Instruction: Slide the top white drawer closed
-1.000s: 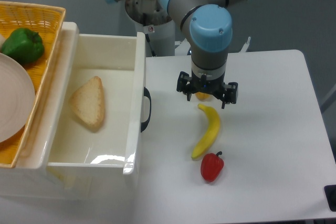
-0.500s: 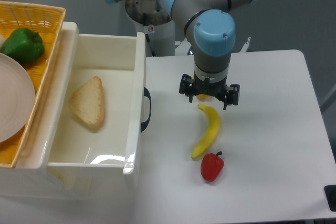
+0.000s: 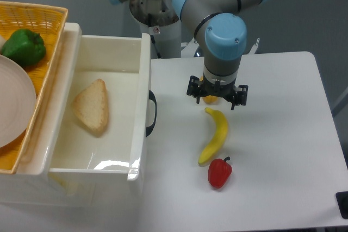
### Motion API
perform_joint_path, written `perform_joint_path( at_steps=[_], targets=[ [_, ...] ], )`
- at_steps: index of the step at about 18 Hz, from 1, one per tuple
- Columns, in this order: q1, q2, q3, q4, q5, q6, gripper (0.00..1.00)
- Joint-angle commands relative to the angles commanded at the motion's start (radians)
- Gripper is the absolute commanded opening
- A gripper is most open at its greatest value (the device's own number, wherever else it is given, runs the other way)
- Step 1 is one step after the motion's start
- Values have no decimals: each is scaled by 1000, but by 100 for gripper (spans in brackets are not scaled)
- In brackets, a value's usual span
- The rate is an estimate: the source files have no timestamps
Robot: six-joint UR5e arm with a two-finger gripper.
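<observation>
The top white drawer (image 3: pixel 142 107) stands pulled out to the right, its black curved handle (image 3: pixel 151 113) facing the table. A slice of bread (image 3: pixel 92 106) lies inside it. My gripper (image 3: pixel 217 94) hangs open over the table to the right of the drawer front, well apart from the handle, with nothing between its fingers. It is just above the upper tip of a banana (image 3: pixel 215 136). A small orange-yellow object (image 3: pixel 209 99) shows behind the fingers, mostly hidden.
A red pepper (image 3: pixel 219 172) lies below the banana. A yellow wicker basket (image 3: pixel 46 36) at the left holds a green pepper (image 3: pixel 23 46) and a white plate (image 3: pixel 13 104). The white table (image 3: pixel 283 134) extends to the right.
The arm has shifted slightly to the right and a little down across the frames. The drawer, banana and pepper have not moved.
</observation>
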Motion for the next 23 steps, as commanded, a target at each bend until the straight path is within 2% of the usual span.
perform_joint_path(
  at_steps=[9, 23],
  targets=[
    [-28, -8, -26, -3, -103, -98, 100],
    [-21, -34, -17, -2, -255, -123, 100]
  ],
)
